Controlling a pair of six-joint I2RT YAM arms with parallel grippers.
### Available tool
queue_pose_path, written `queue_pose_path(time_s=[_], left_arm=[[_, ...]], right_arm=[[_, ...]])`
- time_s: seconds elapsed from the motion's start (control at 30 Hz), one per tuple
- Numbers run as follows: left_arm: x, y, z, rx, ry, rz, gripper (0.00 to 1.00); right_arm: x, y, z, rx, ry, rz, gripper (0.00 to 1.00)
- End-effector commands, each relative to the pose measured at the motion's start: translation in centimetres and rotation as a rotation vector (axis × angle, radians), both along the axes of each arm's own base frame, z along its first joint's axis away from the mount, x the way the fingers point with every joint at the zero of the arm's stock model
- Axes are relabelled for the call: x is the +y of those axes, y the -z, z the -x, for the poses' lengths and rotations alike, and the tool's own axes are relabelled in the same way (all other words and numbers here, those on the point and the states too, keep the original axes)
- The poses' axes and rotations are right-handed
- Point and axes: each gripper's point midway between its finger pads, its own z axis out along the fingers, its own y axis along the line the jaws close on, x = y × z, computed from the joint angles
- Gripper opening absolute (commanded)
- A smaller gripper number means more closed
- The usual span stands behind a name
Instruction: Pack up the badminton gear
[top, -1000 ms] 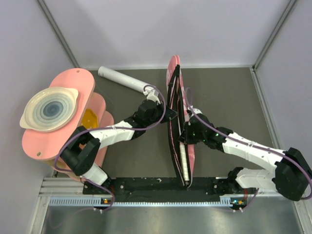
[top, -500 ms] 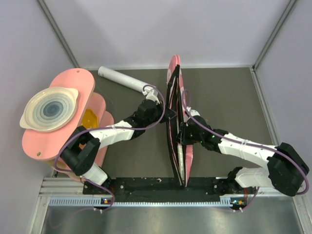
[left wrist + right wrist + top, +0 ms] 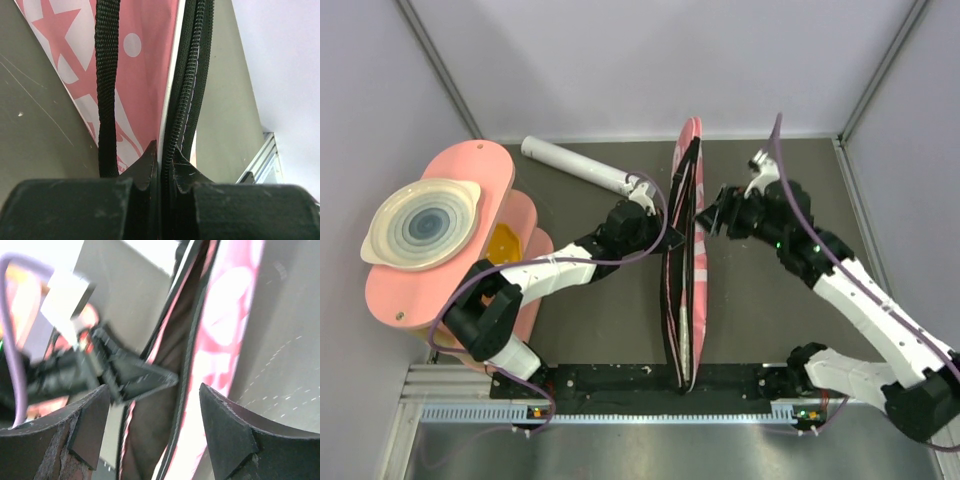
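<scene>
Within the last second the right pincer [image 3: 712, 218] has let go of the lower half of the SPORT bag [image 3: 688, 265] and risen toward the bag's far end. It now hangs just beside the bag's right face with its fingers spread wide and nothing between them. The bag has also swung slightly, so that its far tip leans further right. The left pincer [image 3: 668, 237] is clenched on the bag's rim, pinching the fabric edge right beside the black zip [image 3: 192, 90], with the carry strap [image 3: 106, 75] hanging to its left. The bag stands on its long edge in the middle of the worktop [image 3: 780, 300], running from the near rail toward the far wall. Judged from this, the left arm alone props the bag, and the right arm appears free to work on the mouth or the zip. Count: one bag; one white tube [image 3: 575, 165], lying apart at the far left and not yet packed; no loose racket or shuttlecock in view, and the bag's contents cannot be told. Off task: one stack of pink boards [image 3: 495, 170] carrying one ringed dish [image 3: 420, 222].
</scene>
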Motion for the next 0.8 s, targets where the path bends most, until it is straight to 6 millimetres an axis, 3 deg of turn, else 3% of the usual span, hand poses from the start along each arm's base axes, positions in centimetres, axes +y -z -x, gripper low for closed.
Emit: queue_pose_path(time_s=[0.0,0.03,0.13,0.17,0.23,0.27,0.4,0.57,0.7,0.73,0.77], left_arm=[[-0.4,-3.9,0.6,-0.121,0.097,-0.023,0.0],[-0.7,-4.5,0.6,-0.133,0.12,-0.025,0.0],[-1.0,-4.1,0.3,-0.14,0.177,-0.102,0.0],[-1.1,-3.9,0.5,-0.149,0.214,-0.126,0.0],[-1.2,-3.2,0.6,-0.128,0.242,-0.163,0.0],[-1.3,-3.0,0.7,-0.131,0.264,-0.166,0.0],[-1.6,-2.9,1.0,-0.144,0.303,-0.163,0.0],[-1.2,-2.5,1.1,-0.174,0.333,-0.202,0.0],[-0.9,-2.6,1.2,-0.227,0.362,-0.238,0.23],[-0.6,-2.8,1.1,-0.242,0.357,-0.251,0.36],[-0.5,-2.8,0.9,-0.267,0.361,-0.27,0.42]], right_arm=[[-1.9,-0.4,-4.6,0.079,0.08,-0.027,0.71],[-2.5,-0.6,-6.7,0.098,0.117,-0.047,0.71],[-2.2,-2.1,-9.2,0.151,0.137,-0.149,0.71],[-2.0,-1.0,-10.4,0.183,0.154,-0.143,0.71],[-1.5,-1.2,-12.0,0.202,0.179,-0.164,0.71],[-1.3,0.6,-13.1,0.249,0.2,-0.152,0.71],[-1.3,3.4,-15.4,0.32,0.287,-0.145,0.64],[-1.7,5.7,-15.4,0.365,0.374,-0.126,0.43],[-1.0,5.2,-14.0,0.387,0.387,-0.173,0.14],[-1.0,4.6,-13.4,0.381,0.389,-0.188,0.07],[-1.0,4.2,-13.3,0.38,0.397,-0.202,0.04]])
